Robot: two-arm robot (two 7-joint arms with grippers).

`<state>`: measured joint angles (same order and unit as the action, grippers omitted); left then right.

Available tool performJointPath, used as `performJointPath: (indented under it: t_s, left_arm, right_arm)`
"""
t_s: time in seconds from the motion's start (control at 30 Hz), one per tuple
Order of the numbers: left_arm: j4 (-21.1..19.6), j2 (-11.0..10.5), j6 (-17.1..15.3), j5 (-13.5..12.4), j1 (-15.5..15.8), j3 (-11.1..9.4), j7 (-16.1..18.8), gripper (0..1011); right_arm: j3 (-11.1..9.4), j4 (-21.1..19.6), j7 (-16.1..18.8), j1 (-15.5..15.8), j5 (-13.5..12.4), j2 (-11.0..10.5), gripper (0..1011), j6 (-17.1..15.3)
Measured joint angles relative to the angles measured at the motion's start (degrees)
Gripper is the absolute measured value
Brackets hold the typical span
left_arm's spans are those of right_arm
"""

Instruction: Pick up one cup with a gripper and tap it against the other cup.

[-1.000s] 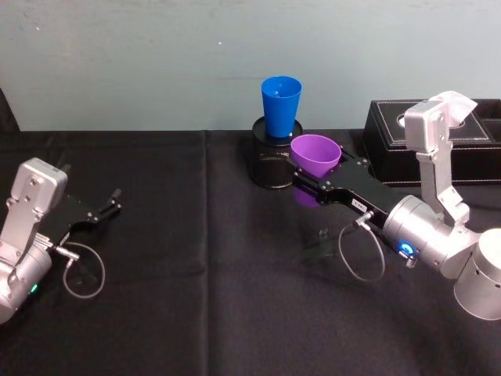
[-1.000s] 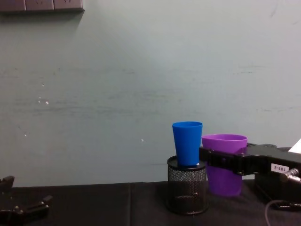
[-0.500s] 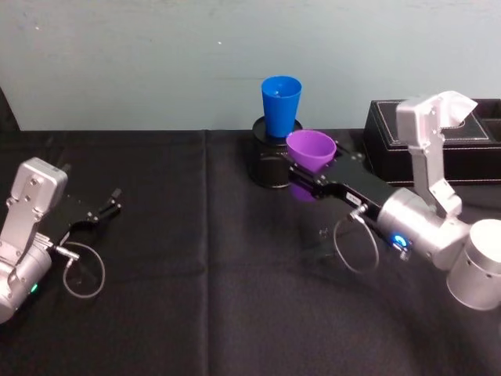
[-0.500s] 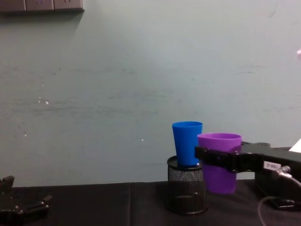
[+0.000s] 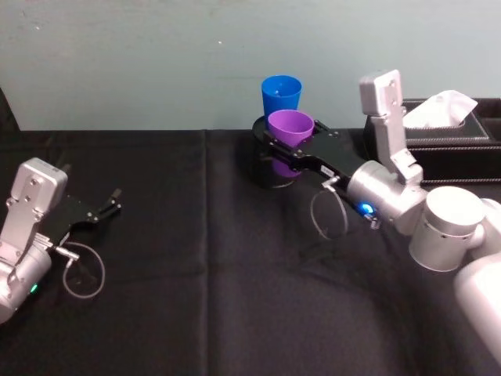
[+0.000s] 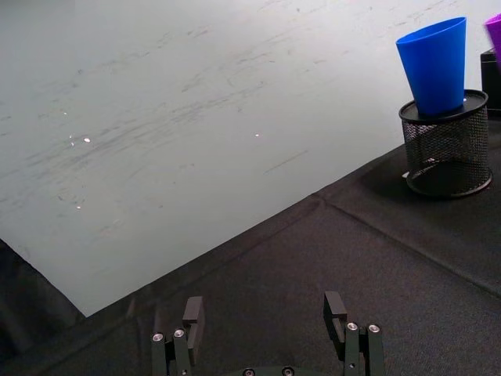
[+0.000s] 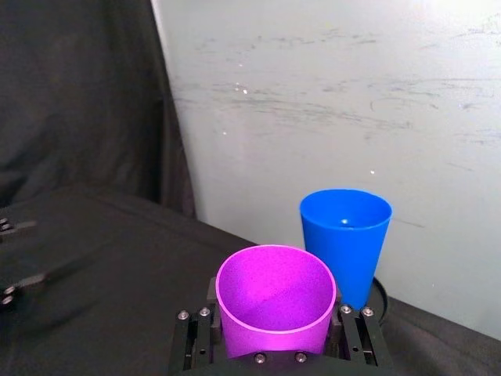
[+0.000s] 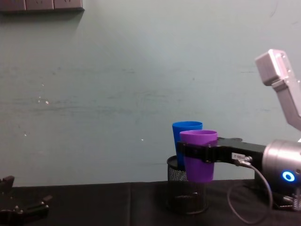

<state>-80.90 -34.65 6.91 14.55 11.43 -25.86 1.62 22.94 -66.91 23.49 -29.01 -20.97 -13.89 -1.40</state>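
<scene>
Right gripper (image 5: 291, 151): clamped on the purple cup (image 5: 291, 129), one finger on each side of its wall, holding it upright and clear of the black table (image 5: 196, 274) at the far centre. The purple cup hangs just on the near side of the blue cup (image 5: 281, 92), which stands upright on top of the upturned black mesh pen holder (image 6: 446, 149). Whether the two cups touch cannot be told. Left gripper (image 5: 112, 202): low at the left, fingers spread, grasping nothing, well apart from both cups.
</scene>
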Motion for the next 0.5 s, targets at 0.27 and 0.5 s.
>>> performJointPath:
  t_s: [0.27,0.5]
  left_arm:
    - [0.0,0.0,0.0,0.0,0.0,0.0,0.0,1000]
    - [0.0,0.0,0.0,0.0,0.0,0.0,0.0,1000]
  right_arm:
    - [-0.2,7.4,-1.3,-4.3,1.1,3.8,733,1.3]
    - [-1.2,10.8,-2.2,-5.7,1.6,5.4,733,1.7]
